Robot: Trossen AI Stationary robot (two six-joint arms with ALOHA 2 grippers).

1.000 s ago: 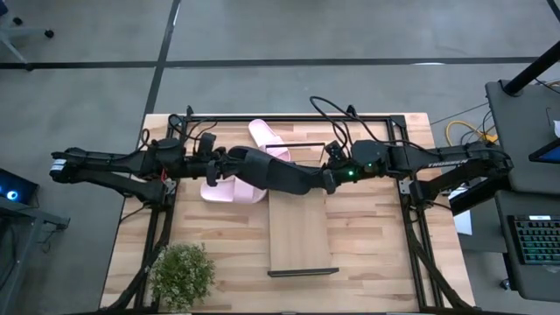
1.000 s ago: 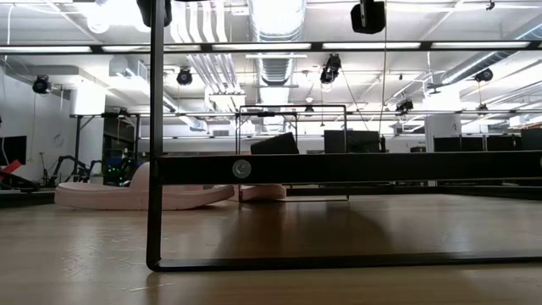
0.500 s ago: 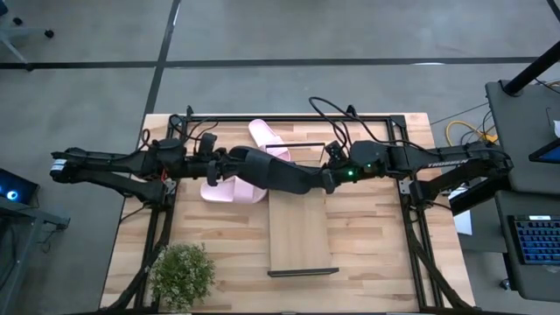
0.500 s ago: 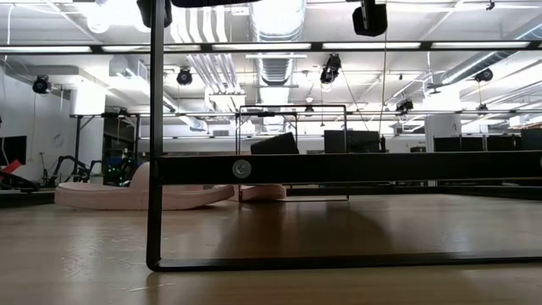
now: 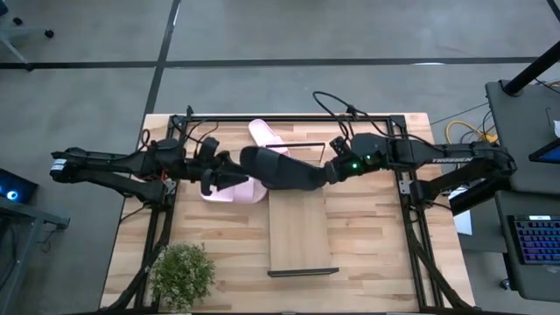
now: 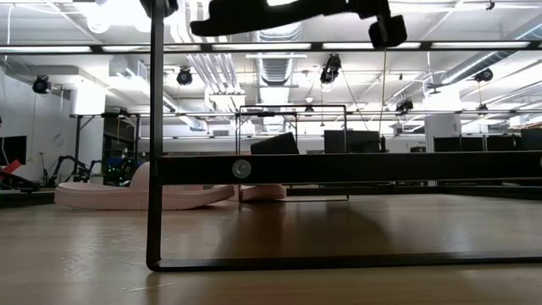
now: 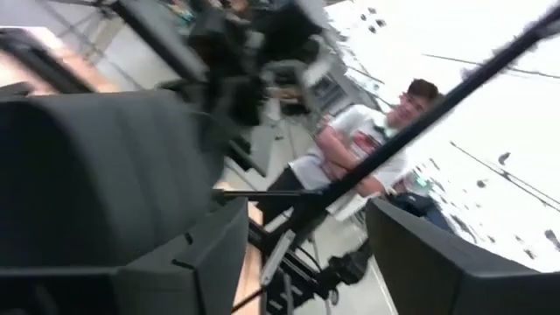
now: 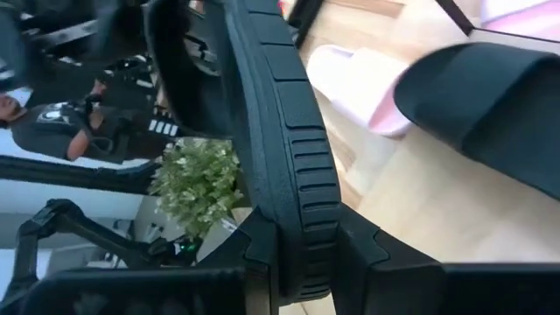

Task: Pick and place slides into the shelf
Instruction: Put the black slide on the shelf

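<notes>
A black slide is held in the air above the far end of the shelf, clear of the table. The right gripper is clamped on one end of it; in the right wrist view the ribbed sole edge is seen pinched between the two fingers. The left gripper is just beside the other end of the slide; contact cannot be told, and its jaws appear spread apart with nothing between them in the left wrist view. A second black slide is seen in the right wrist view, near a pink slide. Two pink slides are left on the table near the shelf's far end; in the low view they are seen lying flat behind the shelf's wire frame. The slide is judged light, foamy and somewhat bendy, with a matte surface that should not slip much. A grip on the sole edge is judged workable, but sag or swing at the free end is likely; the wide strap or mid-sole would be judged a steadier hold. Nothing fragile is involved. A potted plant stands at the near left corner, well apart from the work.
</notes>
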